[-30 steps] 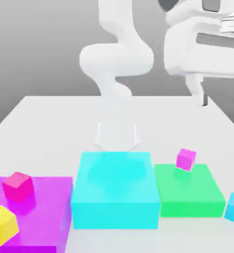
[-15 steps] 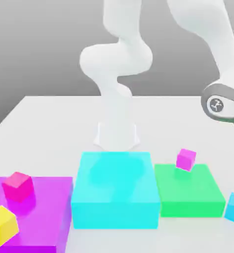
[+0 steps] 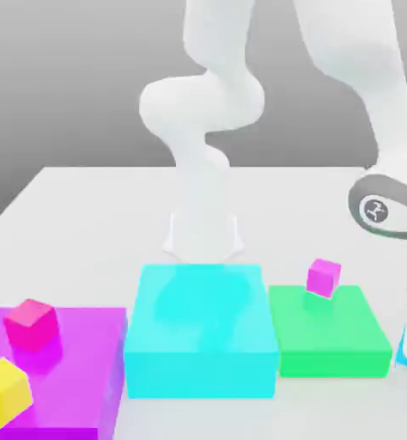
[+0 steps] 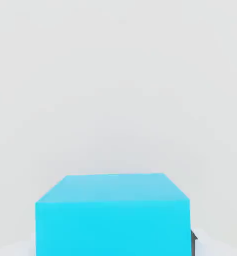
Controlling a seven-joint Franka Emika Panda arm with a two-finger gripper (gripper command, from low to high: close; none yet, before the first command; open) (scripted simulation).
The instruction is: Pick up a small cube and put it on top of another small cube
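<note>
The small cyan cube (image 4: 113, 215) is sitting on the white table (image 3: 87, 215) at the exterior view's right edge, probably directly beneath the hand; finger opening cannot be determined.

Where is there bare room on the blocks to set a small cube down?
The cyan platform top is bare. The green platform is free in front of the magenta cube. The purple platform is crowded toward the exterior view's left by the pink cube and yellow cube.
</note>
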